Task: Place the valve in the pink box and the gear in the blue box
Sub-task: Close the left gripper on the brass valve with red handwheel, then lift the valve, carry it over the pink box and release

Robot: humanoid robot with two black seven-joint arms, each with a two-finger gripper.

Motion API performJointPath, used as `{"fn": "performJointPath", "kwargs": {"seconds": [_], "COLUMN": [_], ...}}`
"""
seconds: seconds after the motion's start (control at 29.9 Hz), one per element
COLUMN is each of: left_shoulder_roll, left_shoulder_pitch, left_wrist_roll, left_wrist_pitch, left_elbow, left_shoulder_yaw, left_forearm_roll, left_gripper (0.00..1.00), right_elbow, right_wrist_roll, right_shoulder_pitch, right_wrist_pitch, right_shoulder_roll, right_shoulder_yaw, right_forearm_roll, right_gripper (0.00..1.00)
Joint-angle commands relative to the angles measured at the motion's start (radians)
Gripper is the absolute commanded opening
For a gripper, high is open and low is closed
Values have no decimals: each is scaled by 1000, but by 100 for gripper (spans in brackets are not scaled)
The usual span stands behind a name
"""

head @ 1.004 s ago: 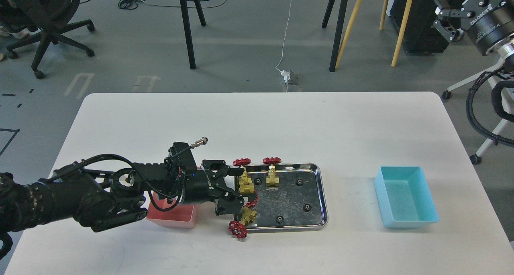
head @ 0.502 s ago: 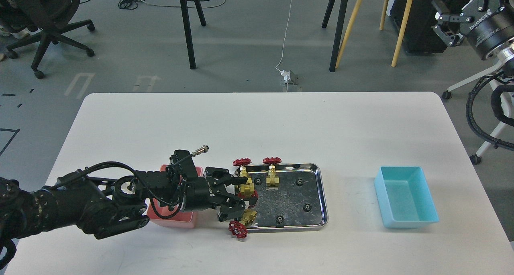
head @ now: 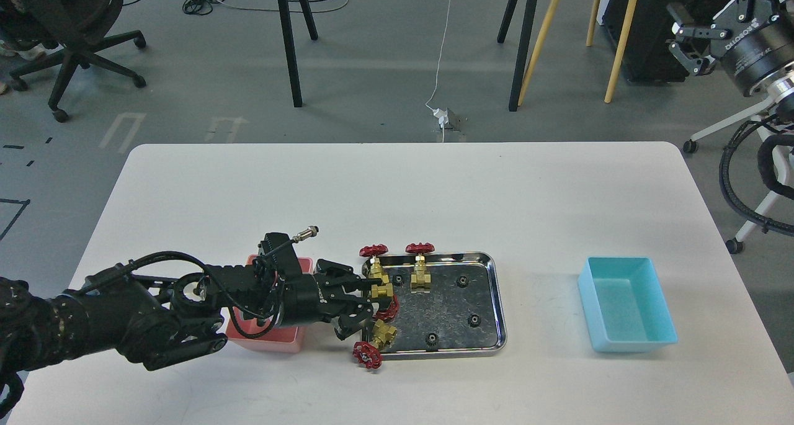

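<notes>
Four brass valves with red handwheels sit at the left end of a steel tray [head: 500, 301]. Two lie with their handwheels over the back rim, one lies off the front-left rim [head: 375, 344], and one [head: 379, 291] lies between my left gripper's fingers. My left gripper [head: 370, 301] reaches in from the left and is closed around that valve's brass body. The pink box [head: 267, 339] lies under my left wrist, mostly hidden. Small black gears [head: 474, 319] lie on the tray. The blue box [head: 626, 313] stands empty at the right. My right gripper [head: 680, 35] is open, raised off the table's far right.
The white table [head: 397, 189] holds everything. Beyond its far edge stand chair and stool legs [head: 288, 40] on a grey floor with cables. A black hose [head: 732, 183] hangs beside the table's right edge.
My left gripper's fingers have narrowed from wide open to closed around the valve at the tray's left edge. The wrist has dropped slightly. The right gripper shifted a little.
</notes>
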Motion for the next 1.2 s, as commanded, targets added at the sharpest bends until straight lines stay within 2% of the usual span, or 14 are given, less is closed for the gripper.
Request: {"fn": "performJointPath", "kwargs": {"seconds": [0.0,0.03,0.13,0.3,0.43,0.54,0.67,0.94,1.17], "left_shoulder_roll": [0,0,0,9,43,82,170,431,571], "left_shoulder_pitch": [0,0,0,-12,-30,-47,-72,-72,-46], "left_wrist_roll": [0,0,0,0,0,0,0,0,0], "left_wrist_pitch": [1,1,6,14,55,64,63,63,64], "left_elbow": [-1,1,-1,-22,-39,-93,-214,-412,-440], "left_shoulder_yaw": [-1,-1,-1,-9,-17,-20,-56,-121,-110], "left_forearm_roll": [0,0,0,-3,-3,-5,-6,-5,-3], "left_gripper": [15,10,9,8,8,8,8,8,8], "right_elbow": [-4,-4,-4,-7,-8,-7,-8,-8,-7], "right_wrist_roll": [0,0,0,0,0,0,0,0,0], "right_shoulder_pitch": [0,-2,-6,-9,-9,-9,-9,1,1], "right_wrist_pitch": [0,0,0,0,0,0,0,0,0], "right_shoulder_roll": [-1,-1,-1,-1,-1,-1,1,13,15], "right_shoulder_yaw": [0,0,0,0,0,0,2,29,38], "right_forearm_roll": [0,0,0,0,0,0,0,0,0], "right_gripper": [99,99,99,99,99,99,99,99,99]}}
